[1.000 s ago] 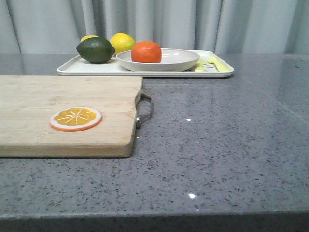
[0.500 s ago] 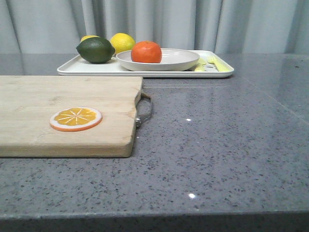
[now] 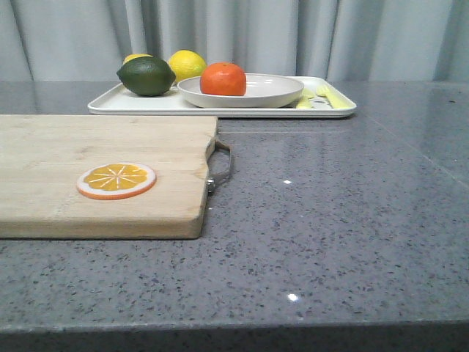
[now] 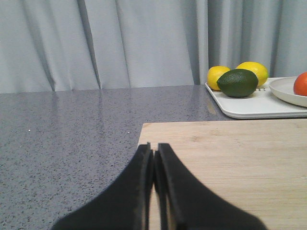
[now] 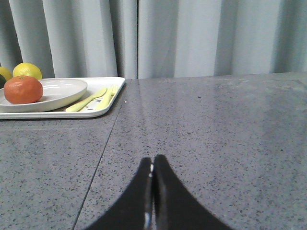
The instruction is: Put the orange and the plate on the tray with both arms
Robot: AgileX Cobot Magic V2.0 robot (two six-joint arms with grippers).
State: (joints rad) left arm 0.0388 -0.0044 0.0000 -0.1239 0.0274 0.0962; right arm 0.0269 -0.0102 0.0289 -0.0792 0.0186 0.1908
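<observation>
The orange [image 3: 223, 78] sits in the off-white plate [image 3: 275, 92], which rests on the long white tray [image 3: 146, 105] at the back of the table. They also show in the right wrist view: orange [image 5: 22, 89], plate [image 5: 62, 90], tray [image 5: 103, 111]. In the left wrist view, the orange [image 4: 301, 84] and the plate [image 4: 285, 91] are cut by the frame's edge and the tray [image 4: 249, 108] is in view. My left gripper [image 4: 153, 152] is shut and empty over the wooden board's corner. My right gripper [image 5: 152, 163] is shut and empty above the bare counter. Neither arm shows in the front view.
A wooden cutting board [image 3: 88, 158] with a metal handle [image 3: 222, 165] lies front left, an orange slice [image 3: 116, 180] on it. On the tray are a dark green lime [image 3: 146, 76], two yellow lemons [image 3: 186, 64] and yellow cutlery [image 3: 322, 96]. Grey curtains hang behind.
The whole front view has shifted very slightly to the right. Nothing on the table has moved.
</observation>
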